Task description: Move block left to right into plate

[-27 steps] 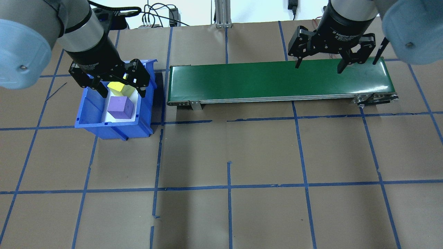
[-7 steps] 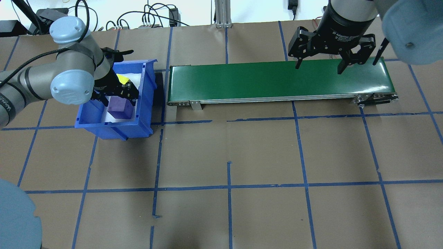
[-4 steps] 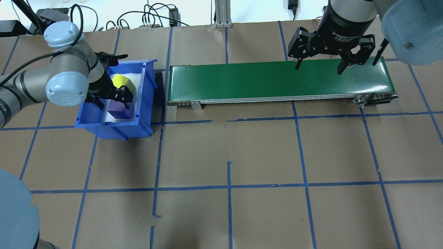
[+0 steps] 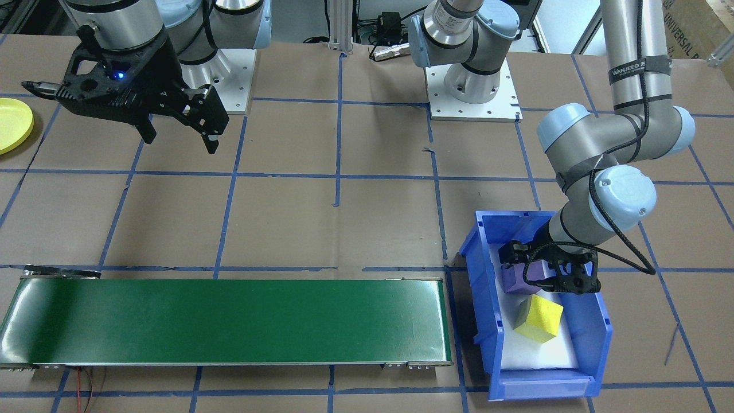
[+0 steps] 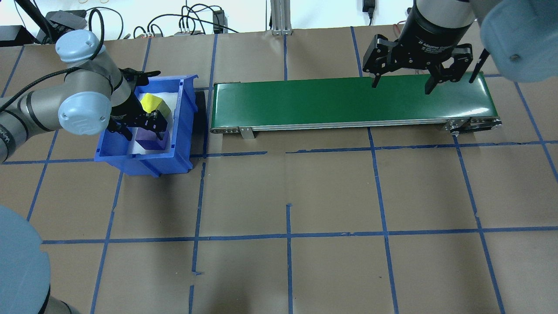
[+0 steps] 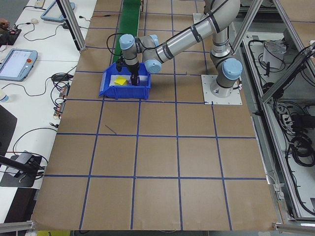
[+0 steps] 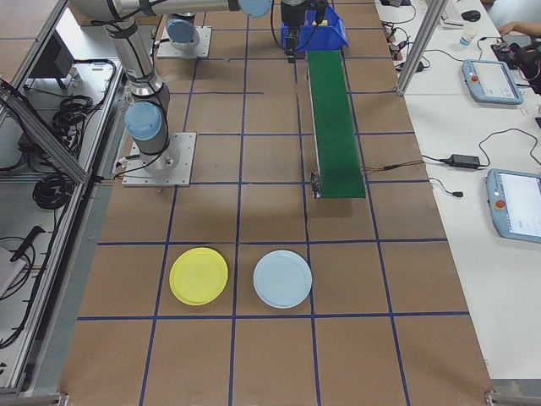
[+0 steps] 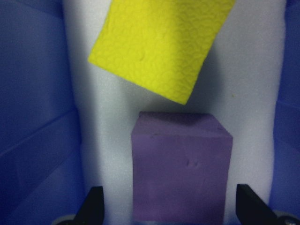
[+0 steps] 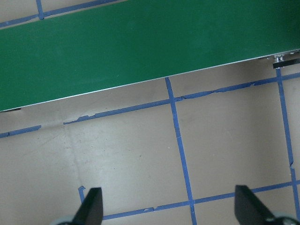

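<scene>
Two foam blocks lie in the blue bin (image 5: 144, 163): a purple block (image 5: 148, 138) and a tilted yellow block (image 5: 151, 104) behind it. My left gripper (image 5: 143, 132) is down inside the bin, open, with a finger on each side of the purple block (image 8: 180, 168) and a gap at both sides. The yellow block (image 8: 159, 47) lies just beyond it. My right gripper (image 5: 401, 85) hangs open and empty over the bare table on the robot's side of the green conveyor (image 5: 348, 102). The yellow plate (image 7: 199, 277) lies on the table past the right end of the belt, at the robot's right.
A pale blue plate (image 7: 283, 279) lies beside the yellow one. The bin's walls (image 4: 545, 387) close in tightly on the left gripper (image 4: 547, 269). The conveyor (image 4: 229, 321) runs from beside the bin toward the right arm. Brown paper with blue tape lines covers the table.
My left gripper has dropped into the bin and shifted from above the table on the robot's side of the bin to straddle the purple block. The right arm has not moved.
</scene>
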Robot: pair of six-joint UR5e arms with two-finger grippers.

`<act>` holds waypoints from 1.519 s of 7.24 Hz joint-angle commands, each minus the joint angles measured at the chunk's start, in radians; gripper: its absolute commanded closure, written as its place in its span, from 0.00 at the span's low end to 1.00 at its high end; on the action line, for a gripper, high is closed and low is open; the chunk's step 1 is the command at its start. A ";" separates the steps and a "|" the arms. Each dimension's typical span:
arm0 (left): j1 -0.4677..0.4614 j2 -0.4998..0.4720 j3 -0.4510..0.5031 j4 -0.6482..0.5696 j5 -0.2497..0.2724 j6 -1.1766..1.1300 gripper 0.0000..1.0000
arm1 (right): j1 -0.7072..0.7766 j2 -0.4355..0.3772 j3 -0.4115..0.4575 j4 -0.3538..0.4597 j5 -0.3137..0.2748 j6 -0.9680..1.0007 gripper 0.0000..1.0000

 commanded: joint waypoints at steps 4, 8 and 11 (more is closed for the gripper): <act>-0.034 0.114 0.074 0.044 -0.022 -0.006 0.67 | 0.000 0.000 0.003 0.000 0.002 0.000 0.00; -0.185 0.169 0.127 0.038 -0.159 -0.163 0.67 | 0.000 0.000 0.003 0.000 0.000 0.000 0.00; -0.320 -0.012 0.124 0.215 -0.162 -0.219 0.67 | 0.000 0.000 0.003 0.000 0.002 0.000 0.00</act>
